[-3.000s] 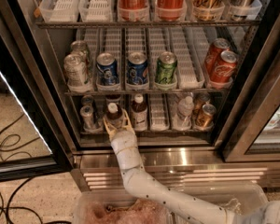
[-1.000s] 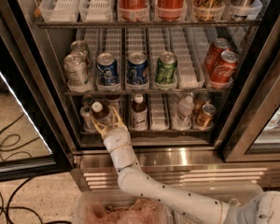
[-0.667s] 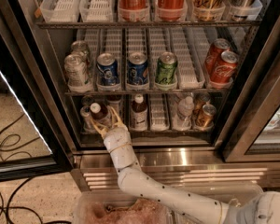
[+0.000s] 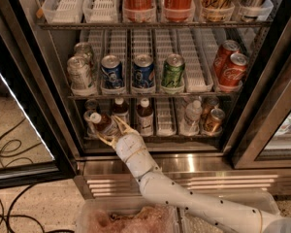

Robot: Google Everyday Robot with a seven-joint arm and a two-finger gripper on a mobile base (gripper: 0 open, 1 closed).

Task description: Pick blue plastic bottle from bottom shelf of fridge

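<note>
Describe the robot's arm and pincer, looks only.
The arm is a chain of smooth white rounded segments dotted with small dark spots, with a bulbous white wrist. The pincer, at the blue plastic bottle on the bottom shelf, has two thin, pale yellowish fingers. No cables show on it.

Runs white in rounded sections, dotted with small dark screws along the arm point(image 4: 184, 198). Ends past yellowish wrist bands in a tan-fingered gripper point(image 4: 106, 128), clasped round the blue plastic bottle point(image 4: 101, 121) at the bottom shelf point(image 4: 174, 136).
</note>
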